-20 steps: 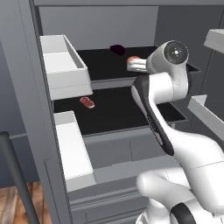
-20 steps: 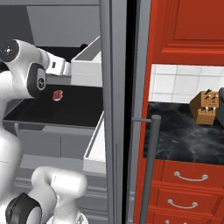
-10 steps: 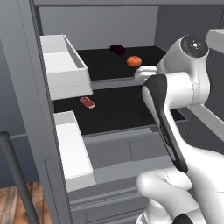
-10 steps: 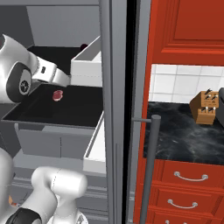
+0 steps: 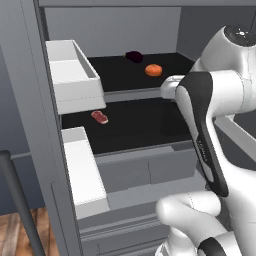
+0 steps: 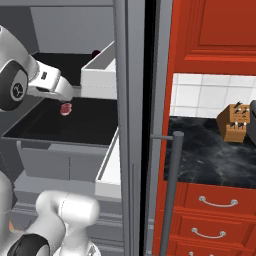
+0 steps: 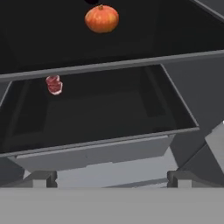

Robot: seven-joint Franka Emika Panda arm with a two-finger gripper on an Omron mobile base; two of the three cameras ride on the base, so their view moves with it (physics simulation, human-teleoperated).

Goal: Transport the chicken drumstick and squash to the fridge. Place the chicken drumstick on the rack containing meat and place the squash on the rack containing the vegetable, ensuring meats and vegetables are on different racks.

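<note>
The squash (image 5: 153, 70) (image 7: 101, 19), a small orange-red ball, rests on the rack containing the vegetable (image 5: 120, 75), just in front of the dark purple vegetable (image 5: 133, 56). One level down, the rack containing meat (image 5: 135, 127) (image 7: 109, 113) carries the pinkish-red meat piece (image 5: 99, 117) (image 7: 54, 85). My gripper (image 7: 111, 179) is open and holds nothing. It hovers outside the front of the fridge (image 5: 115, 25), below and short of the squash. The chicken drumstick is out of view.
White door bins (image 5: 75, 75) (image 6: 100, 75) hang on the open fridge doors at both sides. A grey drawer front (image 5: 145, 170) sits below the lower rack. Right of the fridge are red cabinets (image 6: 215, 35) and a dark counter with a knife block (image 6: 235, 122).
The hand has drawn back from the upper rack and out to the right. The squash that it had between its fingers now lies free on that rack.
</note>
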